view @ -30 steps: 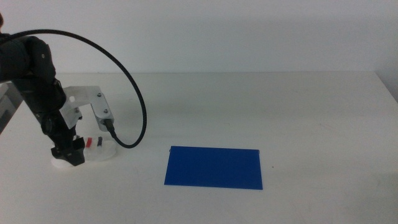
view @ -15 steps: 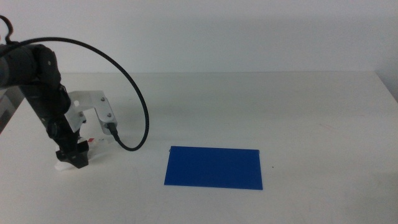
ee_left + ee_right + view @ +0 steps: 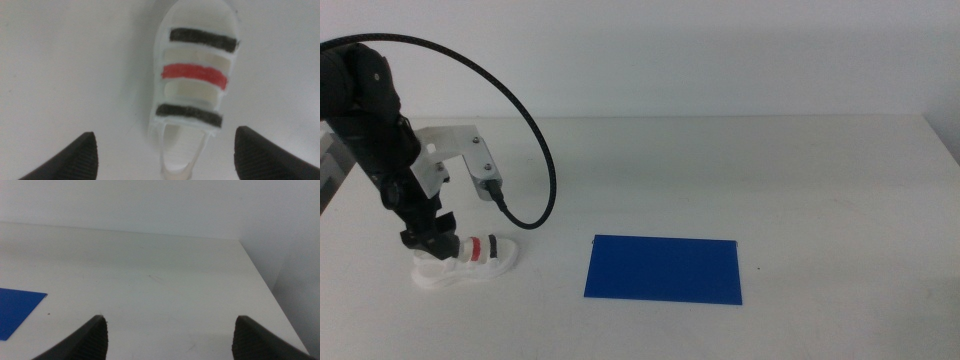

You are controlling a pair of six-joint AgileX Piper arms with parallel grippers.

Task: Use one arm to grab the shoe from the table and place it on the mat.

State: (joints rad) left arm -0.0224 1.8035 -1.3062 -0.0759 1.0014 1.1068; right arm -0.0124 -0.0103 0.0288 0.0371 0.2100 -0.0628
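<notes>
White table (image 3: 740, 180) spreads wide, with the blue mat (image 3: 663, 268) near its front middle and the shoe (image 3: 470, 262) well to its left. I hold my left gripper (image 3: 165, 160) spread over the heel; I'd centre on the sole sides before closing. My right gripper (image 3: 170, 340) waits, spread.

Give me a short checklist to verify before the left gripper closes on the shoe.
1. Left gripper open: ok, jaws wide apart.
2. Shoe between the jaws: ok, heel end centred in the left wrist view.
3. Shoe resting on the table: ok, it lies flat in the middle view.
4. Mat free: ok, nothing lies on it.
5. Right gripper away: ok, it waits over the table's far right part.
6. Jaws low enough to grip: cannot tell.
</notes>
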